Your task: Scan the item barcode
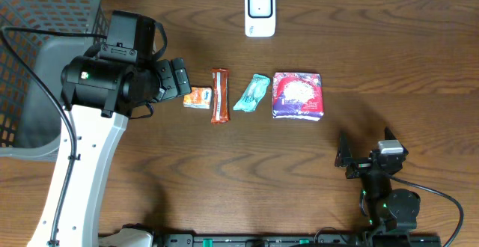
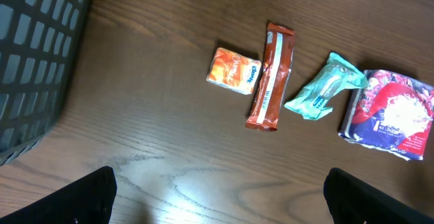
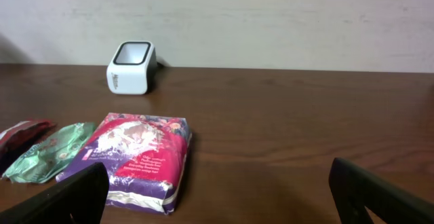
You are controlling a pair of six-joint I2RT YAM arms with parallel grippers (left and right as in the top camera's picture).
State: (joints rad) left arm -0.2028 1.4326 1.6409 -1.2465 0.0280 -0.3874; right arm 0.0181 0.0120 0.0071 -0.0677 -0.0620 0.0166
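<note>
Scanning had not begun. Four items, an orange packet (image 1: 197, 97), a brown snack bar (image 1: 218, 95), a teal pouch (image 1: 251, 93) and a purple-red bag (image 1: 298, 95), lay in a row at centre frame on the surface (image 1: 389, 52), well apart from the white scanner (image 1: 260, 11) at top centre. Left jaws, near the orange packet, and right jaws, lower right, stood fully open, empty. Pickup and presentation were outstanding.

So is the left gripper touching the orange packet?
Apart. The left wrist view shows the orange packet lying well ahead of the open left gripper, with a clear gap between them.
</note>
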